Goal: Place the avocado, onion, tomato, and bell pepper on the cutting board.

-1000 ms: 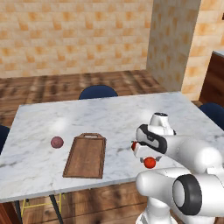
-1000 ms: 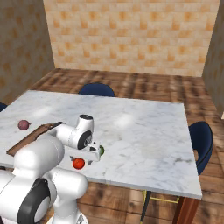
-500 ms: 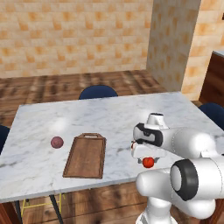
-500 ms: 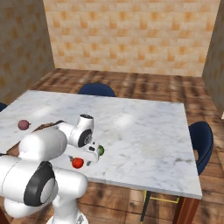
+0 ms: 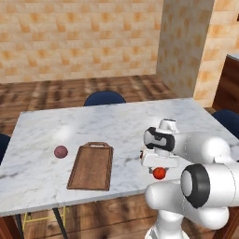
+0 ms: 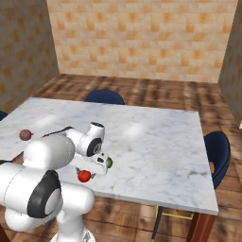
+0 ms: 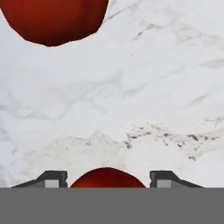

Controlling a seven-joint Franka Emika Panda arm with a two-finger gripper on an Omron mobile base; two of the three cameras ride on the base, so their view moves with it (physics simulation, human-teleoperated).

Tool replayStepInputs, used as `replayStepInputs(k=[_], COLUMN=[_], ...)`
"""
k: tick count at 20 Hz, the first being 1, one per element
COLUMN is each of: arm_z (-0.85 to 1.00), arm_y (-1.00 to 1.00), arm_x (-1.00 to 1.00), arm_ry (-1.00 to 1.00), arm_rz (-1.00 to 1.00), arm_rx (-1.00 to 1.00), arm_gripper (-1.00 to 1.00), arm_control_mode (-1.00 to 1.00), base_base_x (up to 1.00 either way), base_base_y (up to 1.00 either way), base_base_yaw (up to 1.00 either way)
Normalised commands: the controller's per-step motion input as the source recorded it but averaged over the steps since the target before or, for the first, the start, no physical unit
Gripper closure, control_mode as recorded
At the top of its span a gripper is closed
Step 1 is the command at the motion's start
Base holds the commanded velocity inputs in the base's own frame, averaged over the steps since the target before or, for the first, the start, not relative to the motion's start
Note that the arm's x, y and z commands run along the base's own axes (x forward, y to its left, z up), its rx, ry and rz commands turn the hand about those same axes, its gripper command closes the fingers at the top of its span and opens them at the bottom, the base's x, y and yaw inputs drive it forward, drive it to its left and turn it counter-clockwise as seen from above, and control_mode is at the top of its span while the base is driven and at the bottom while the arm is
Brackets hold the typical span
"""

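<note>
My gripper (image 7: 107, 180) brackets a red ball (image 7: 107, 178) at bottom centre, jaws closing; grip unconfirmed. I'd squeeze gently, lift straight, clear the other red ball (image 7: 54, 19) upper left.

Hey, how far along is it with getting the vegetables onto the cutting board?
Nothing is on the cutting board yet. The gripper straddles one red ball on the table; grip not clear. Left to move: that ball, the other red ball, the avocado and the onion.
</note>
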Motion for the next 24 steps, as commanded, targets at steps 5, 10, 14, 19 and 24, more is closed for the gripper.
replayStepInputs(k=[5,10,14,19,24], arm_z=[0.28,0.60,0.54,0.41,0.23], arm_y=[0.03,0.57,0.83,0.67,0.77], arm_x=[-0.24,-0.02,0.00,0.00,0.04], arm_ry=[-0.02,-0.03,-0.01,-0.05,-0.05], arm_rz=[0.00,0.00,0.02,0.09,0.10], arm_rx=[0.03,0.01,0.00,0.00,0.00], arm_gripper=[1.00,1.00,1.00,1.00,1.00], arm_control_mode=[-1.00,-1.00,-1.00,-1.00,-1.00], base_base_x=[0.00,0.00,0.00,0.00,0.00], base_base_y=[0.00,0.00,0.00,0.00,0.00], base_base_yaw=[0.00,0.00,0.00,0.00,0.00])
